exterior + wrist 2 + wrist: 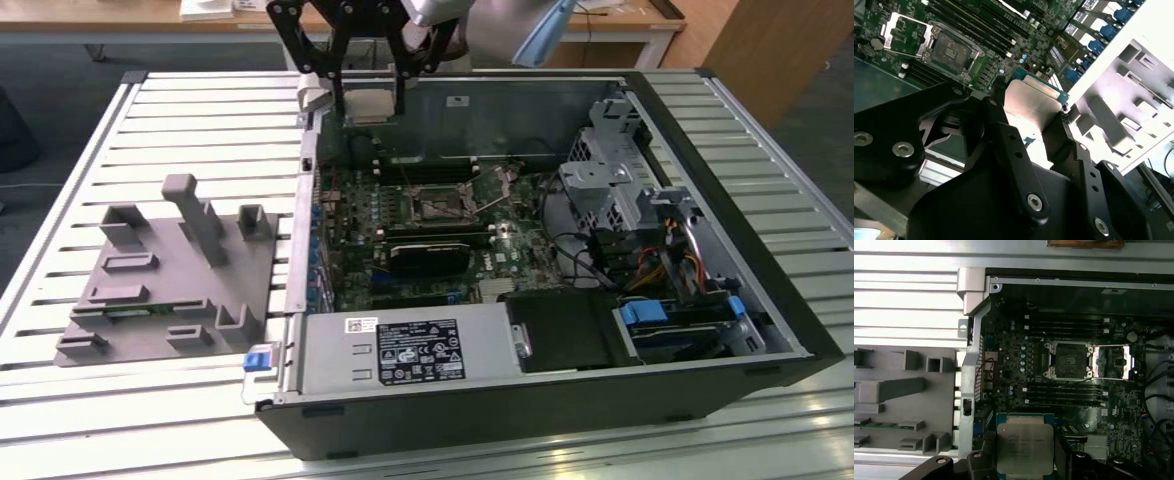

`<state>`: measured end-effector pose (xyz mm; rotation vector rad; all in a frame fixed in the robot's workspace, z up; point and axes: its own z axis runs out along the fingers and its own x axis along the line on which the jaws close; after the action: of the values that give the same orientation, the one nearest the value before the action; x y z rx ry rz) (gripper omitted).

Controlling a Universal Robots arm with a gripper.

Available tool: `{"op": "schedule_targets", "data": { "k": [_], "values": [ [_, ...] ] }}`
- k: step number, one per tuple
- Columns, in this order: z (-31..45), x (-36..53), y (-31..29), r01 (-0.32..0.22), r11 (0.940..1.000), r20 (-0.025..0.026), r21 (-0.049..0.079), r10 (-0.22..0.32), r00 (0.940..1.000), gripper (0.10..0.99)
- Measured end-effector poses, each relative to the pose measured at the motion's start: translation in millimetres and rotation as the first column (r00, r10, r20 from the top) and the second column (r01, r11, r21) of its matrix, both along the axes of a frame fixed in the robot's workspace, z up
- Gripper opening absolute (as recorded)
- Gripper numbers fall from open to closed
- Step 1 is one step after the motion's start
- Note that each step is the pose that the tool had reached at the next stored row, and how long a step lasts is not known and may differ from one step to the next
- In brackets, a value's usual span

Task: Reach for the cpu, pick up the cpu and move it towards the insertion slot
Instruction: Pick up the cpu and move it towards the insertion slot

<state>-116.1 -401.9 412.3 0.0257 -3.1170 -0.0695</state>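
Exterior view: the gripper (367, 75) hangs above the far end of the open computer case (694, 150), fingers pinching the cpu (368, 103) by its edges. Below lies the insertion slot (439, 201), lid open. The case rests on a slatted metal table (200, 120) beside a grey plastic fixture (174, 270); wooden desks stand behind.

Open air above the socket, clutter to the sides

The insertion slot (438, 203) sits uncovered mid-frame; the long black card (430, 255) lies just below it, memory slots (424, 170) above, drive cage (607, 185) at right.
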Motion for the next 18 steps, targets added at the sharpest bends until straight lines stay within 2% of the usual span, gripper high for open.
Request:
{"op": "schedule_targets", "data": {
  "k": [7,14,18],
  "values": [
    [0.0,12.4,0.0,0.000,1.0000,0.0000,0.000,0.000,1.0000,0.545],
    [0.0,28.8,0.1,0.000,1.0000,0.0000,0.000,0.000,1.0000,0.545],
    [0.0,35.7,3.1,0.000,1.0000,0.0000,0.000,0.000,1.0000,0.545]
  ]
}}
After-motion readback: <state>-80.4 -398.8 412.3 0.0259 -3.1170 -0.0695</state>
